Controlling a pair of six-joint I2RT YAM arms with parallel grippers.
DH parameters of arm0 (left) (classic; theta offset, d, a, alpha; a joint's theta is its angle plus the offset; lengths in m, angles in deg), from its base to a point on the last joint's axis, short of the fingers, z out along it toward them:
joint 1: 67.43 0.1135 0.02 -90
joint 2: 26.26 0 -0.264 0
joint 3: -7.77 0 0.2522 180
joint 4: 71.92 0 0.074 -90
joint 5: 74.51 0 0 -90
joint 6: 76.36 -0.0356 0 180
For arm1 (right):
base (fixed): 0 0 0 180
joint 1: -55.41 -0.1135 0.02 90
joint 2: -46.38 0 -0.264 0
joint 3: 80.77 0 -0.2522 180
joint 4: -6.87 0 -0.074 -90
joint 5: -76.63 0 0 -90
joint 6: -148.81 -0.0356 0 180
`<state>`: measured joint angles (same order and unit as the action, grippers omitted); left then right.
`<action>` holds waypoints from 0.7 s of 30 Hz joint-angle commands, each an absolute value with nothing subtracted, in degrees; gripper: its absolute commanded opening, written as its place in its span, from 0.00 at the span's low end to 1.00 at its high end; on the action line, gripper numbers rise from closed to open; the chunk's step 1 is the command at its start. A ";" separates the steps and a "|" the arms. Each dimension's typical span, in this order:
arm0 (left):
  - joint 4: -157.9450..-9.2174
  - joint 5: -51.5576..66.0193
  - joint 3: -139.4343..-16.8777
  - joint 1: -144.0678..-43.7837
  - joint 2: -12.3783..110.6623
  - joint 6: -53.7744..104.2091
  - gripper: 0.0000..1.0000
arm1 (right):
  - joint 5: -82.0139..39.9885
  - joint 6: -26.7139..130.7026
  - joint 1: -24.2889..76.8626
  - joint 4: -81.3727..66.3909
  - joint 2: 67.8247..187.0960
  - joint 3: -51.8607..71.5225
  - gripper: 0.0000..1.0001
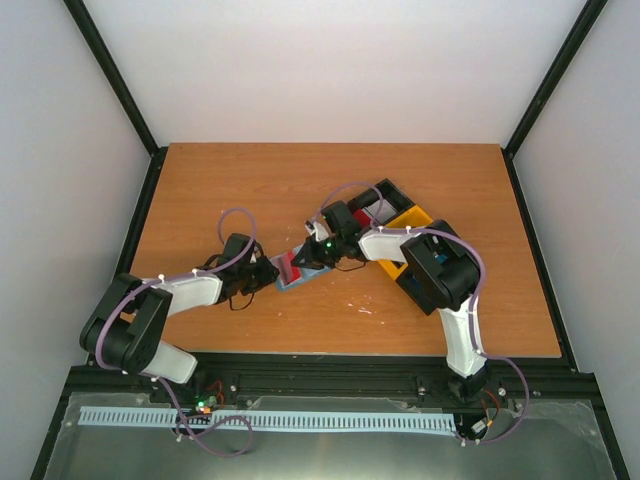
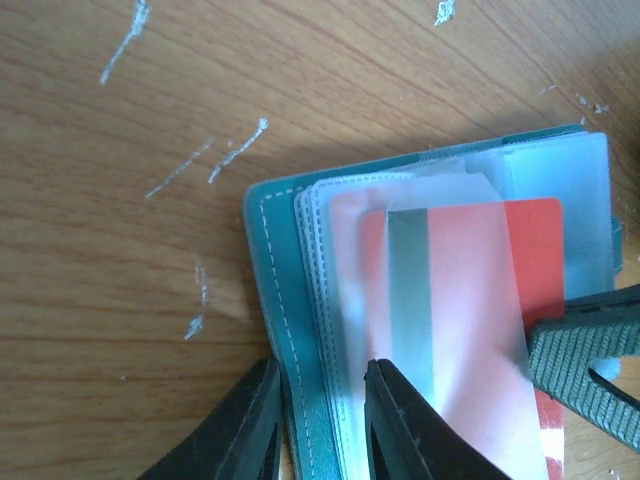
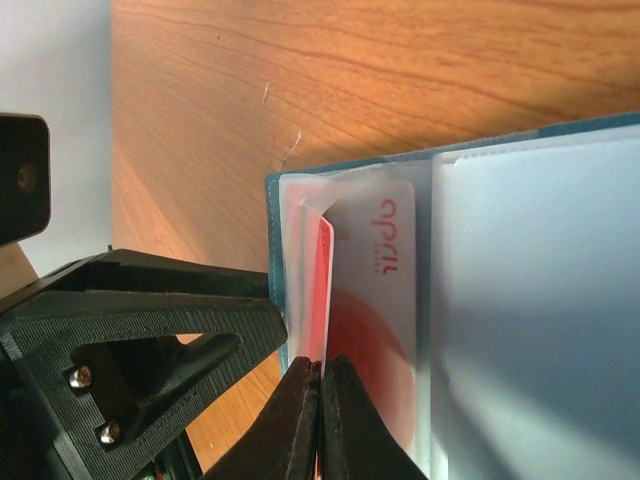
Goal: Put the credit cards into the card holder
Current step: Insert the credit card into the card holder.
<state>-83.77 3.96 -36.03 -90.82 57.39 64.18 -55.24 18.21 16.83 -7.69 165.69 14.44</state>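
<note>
- The right gripper point(image 3: 322, 375) was pinched shut on the edge of a red credit card point(image 3: 326, 285).
- Just ahead of its fingertips, that card sat partway inside a clear pocket point(image 3: 300, 215).
- The left gripper point(image 2: 315, 430) was part open at the card holder's cover edge, with the holder open on the bench point(image 2: 120, 300).
- A black-and-yellow tray point(image 1: 400, 215) lay near the right gripper's right.

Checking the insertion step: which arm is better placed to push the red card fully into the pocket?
Right. The right gripper pinches the red card, partway inside a clear pocket; the left gripper is part open at the card holder's edge.
</note>
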 commanded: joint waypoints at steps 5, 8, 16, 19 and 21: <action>-85.56 3.57 -34.21 -90.81 54.86 62.66 0.26 | -55.36 16.63 15.69 -4.80 169.20 13.61 0.03; -85.52 3.80 -34.07 -90.78 54.38 62.64 0.27 | -55.69 20.13 15.73 -7.50 169.46 12.21 0.04; -85.20 4.68 -32.37 -90.81 53.22 64.64 0.27 | -52.81 32.99 16.21 -22.88 167.77 5.08 0.25; -85.89 5.45 -32.68 -90.81 53.08 65.04 0.27 | -48.85 35.04 16.24 -27.46 167.65 3.09 0.27; -86.29 5.85 -32.94 -90.81 53.20 65.41 0.27 | -47.15 35.80 16.21 -28.80 167.73 2.57 0.28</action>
<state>-84.08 4.22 -32.93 -90.78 53.66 64.33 -52.03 31.19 16.61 -22.08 168.59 4.47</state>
